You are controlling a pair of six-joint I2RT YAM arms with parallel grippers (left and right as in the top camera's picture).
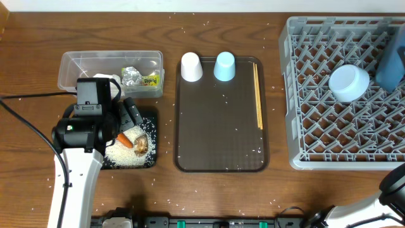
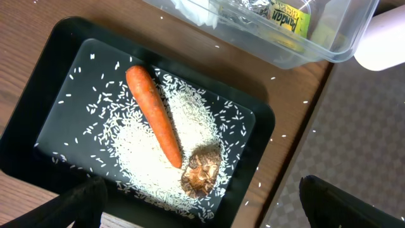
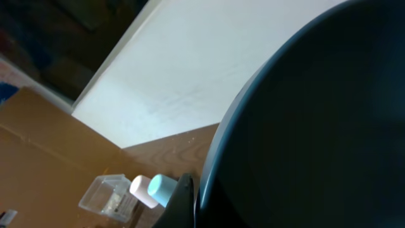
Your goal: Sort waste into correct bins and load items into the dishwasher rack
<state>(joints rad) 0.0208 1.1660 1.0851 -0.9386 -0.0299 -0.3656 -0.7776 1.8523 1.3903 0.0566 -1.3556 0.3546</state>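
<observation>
Status, all places given relative to the serving tray.

**Waste:** looks sorted.
- Clear tub, left of the serving tray at its far end, holds the napkin, foil ball and packet.
- Black tray, left of the serving tray at its near end, holds the carrot. The brown lump touches the carrot's tip, w/ a heap of rice under both.
- Stray grains lie on the serving tray itself and on the table round it. Prob too fine to pick up, so I'd call waste done, w/ that caveat.

**Dishes:** approx half done.
- Rack, right of the serving tray, has the bowl sitting on the pegs. The plate stands on edge further right, partly cut off by the frame.
- Not yet loaded: white cup and blue cup, side by side at the serving tray's far edge.
- Also not loaded: chopsticks, lying along its right rim.

**Grippers:**
- L gripper hangs over the black tray, fingers spread wide, nothing between them.
- R gripper's fingers show at the bottom of its wrist view, at the rim of the plate, which fills the right part. R arm sits near-right of the serving tray, by the rack's near corner. Its pincer is pressed together; can't tell if it pinches anything.

**Left to do, my read:** 3 items go across to the rack. The cups look easy. The chopsticks are thin and flat on the serving tray, so likely the fiddly pick.
</observation>
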